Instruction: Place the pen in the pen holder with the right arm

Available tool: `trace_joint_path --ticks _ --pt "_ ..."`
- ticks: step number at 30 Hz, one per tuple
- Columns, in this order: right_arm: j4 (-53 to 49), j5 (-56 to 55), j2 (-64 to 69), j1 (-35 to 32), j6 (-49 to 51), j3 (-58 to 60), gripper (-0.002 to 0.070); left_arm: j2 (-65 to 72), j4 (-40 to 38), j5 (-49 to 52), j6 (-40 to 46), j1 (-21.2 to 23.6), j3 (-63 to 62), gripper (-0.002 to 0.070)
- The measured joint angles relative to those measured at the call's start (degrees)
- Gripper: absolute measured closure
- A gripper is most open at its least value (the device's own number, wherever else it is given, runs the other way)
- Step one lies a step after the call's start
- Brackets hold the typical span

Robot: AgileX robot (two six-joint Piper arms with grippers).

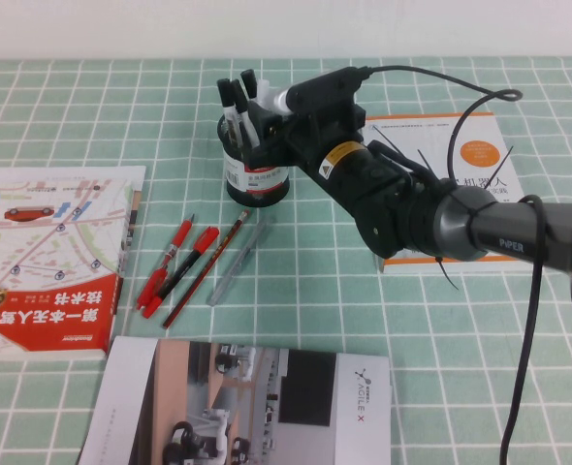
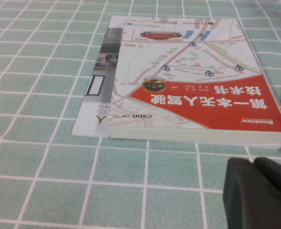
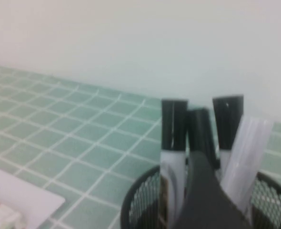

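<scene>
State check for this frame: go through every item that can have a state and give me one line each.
pen: standing in the pen holder, leaning on its rim
pen holder: upright, holding black-capped markers too
right tool: over the holder, jaws apart, pen released
left tool: parked low beside the map book
map book: closed, flat
red pens: lying loose on the table

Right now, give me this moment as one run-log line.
right gripper: at pen holder rim | pen: inside holder | left gripper: shut, parked by book

"PiPER" is printed on the right arm (image 1: 512,242); "AGILEX" on the brochure (image 1: 349,412); "Broadview" and "CSDN" on the red book (image 2: 197,95).
</scene>
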Motion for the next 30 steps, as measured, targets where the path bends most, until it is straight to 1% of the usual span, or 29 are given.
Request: trace_joint_path --ticks 4,6,8,10,11,14,15,17,20,24,27,30 --pt "0.04 3.06 0.00 0.00 0.18 0.00 0.0326 0.00 0.00 0.00 0.00 0.00 0.00 0.0679" --pt "0.04 5.69 -0.54 0.00 1.49 0.00 0.0334 0.00 0.00 0.00 0.00 0.00 0.00 0.0679" --pt "0.04 8.50 -1.76 0.00 2.99 0.00 0.0358 0.00 0.00 0.00 0.00 0.00 0.00 0.0679" --pt "-0.91 11.99 -4.11 0.00 5.03 0.00 0.0404 0.00 0.00 0.00 0.00 0.00 0.00 0.0679" --pt "-1.76 13.55 -5.30 0.00 5.90 0.00 0.0439 0.00 0.00 0.00 0.00 0.00 0.00 0.0679" --pt "-3.87 20.06 -10.13 0.24 6.89 0.00 0.0586 0.00 0.00 0.00 0.00 0.00 0.00 0.0679" --pt "-4.30 22.76 -12.25 0.34 7.05 0.00 0.0624 0.00 0.00 0.00 0.00 0.00 0.00 0.0679" --pt "-4.65 26.56 -15.22 0.60 7.18 0.00 0.0666 0.00 0.00 0.00 0.00 0.00 0.00 0.0679" --pt "-5.09 33.20 -19.75 0.83 7.18 0.00 0.0685 0.00 0.00 0.00 0.00 0.00 0.00 0.0679" --pt "-5.68 44.38 -26.14 1.62 5.97 0.18 0.0692 0.00 0.00 0.00 0.00 0.00 0.00 0.0679" --pt "-5.68 48.93 -31.06 2.39 3.89 2.79 0.0694 0.00 0.00 0.00 0.00 0.00 0.00 0.0679" --pt "-5.68 50.30 -36.78 2.83 3.27 8.00 0.0695 0.00 0.00 0.00 0.00 0.00 0.00 0.0679"
